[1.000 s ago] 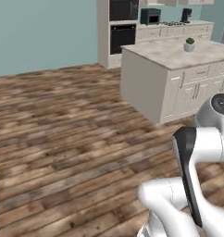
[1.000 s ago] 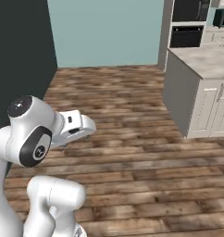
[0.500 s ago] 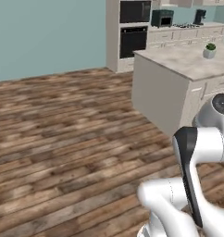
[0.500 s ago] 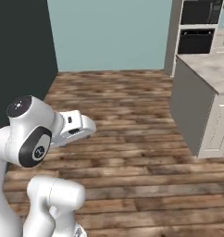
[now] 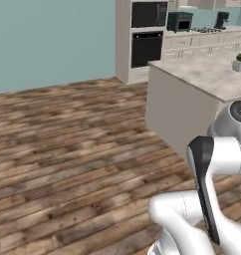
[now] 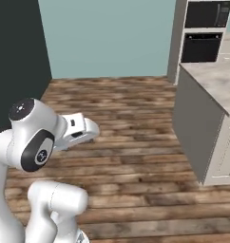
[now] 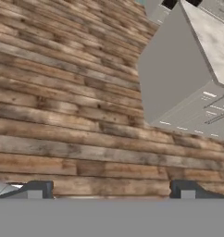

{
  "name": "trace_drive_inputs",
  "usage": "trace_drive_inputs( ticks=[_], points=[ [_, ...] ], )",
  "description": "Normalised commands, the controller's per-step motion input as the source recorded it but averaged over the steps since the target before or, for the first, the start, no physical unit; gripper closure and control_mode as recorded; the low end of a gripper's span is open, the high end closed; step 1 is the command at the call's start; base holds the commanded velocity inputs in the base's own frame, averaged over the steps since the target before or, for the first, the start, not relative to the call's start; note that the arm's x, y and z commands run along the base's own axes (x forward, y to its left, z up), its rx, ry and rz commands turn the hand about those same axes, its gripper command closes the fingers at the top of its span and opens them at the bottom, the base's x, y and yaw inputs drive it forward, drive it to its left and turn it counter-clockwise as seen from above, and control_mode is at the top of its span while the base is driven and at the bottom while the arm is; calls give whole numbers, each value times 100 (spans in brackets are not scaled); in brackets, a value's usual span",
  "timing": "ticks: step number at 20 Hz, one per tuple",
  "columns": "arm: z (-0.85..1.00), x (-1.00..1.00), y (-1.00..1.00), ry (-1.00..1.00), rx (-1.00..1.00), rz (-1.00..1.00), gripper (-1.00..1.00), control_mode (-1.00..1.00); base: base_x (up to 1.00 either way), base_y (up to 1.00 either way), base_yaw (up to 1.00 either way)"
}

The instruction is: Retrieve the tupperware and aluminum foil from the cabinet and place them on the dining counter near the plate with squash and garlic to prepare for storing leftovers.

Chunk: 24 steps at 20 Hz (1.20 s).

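My gripper (image 7: 111,192) hangs open over bare wood floor (image 7: 63,92), and nothing sits between its two dark fingertips (image 7: 36,190). My white arm (image 6: 38,137) is folded close above the base, the hand pointing forward and down. An island with a pale marbled stone top (image 5: 207,74), which looks like the dining counter, stands ahead to the right; its top (image 6: 214,80) and its grey end wall (image 7: 171,78) also show. The tupperware, the aluminum foil and the plate are out of view.
A tall cream oven column (image 5: 147,47) with black ovens (image 6: 202,45) stands behind the island against a teal wall (image 5: 53,40). A small potted plant (image 5: 239,62) sits on the island top. A dark wall (image 6: 17,57) rises at the left. Open wood floor (image 5: 67,149) lies ahead.
The whole picture has shifted: the island and the oven column have slid to the right and grown a little, so the base has moved. The arm's pose is unchanged and the gripper stays open.
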Motion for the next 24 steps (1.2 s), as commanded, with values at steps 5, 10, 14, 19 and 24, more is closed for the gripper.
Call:
trace_drive_inputs(
  ticks=[5,10,14,19,24],
  points=[
    [0,0,0,0,0,0,-100,100,100,0,-17],
    [0,0,0,0,0,0,-100,100,100,6,-21],
    [0,0,0,0,0,0,-100,100,100,5,-23],
    [0,0,0,0,0,0,-100,100,100,11,-24],
    [0,0,0,0,0,0,-100,100,100,18,-24]
  ],
)
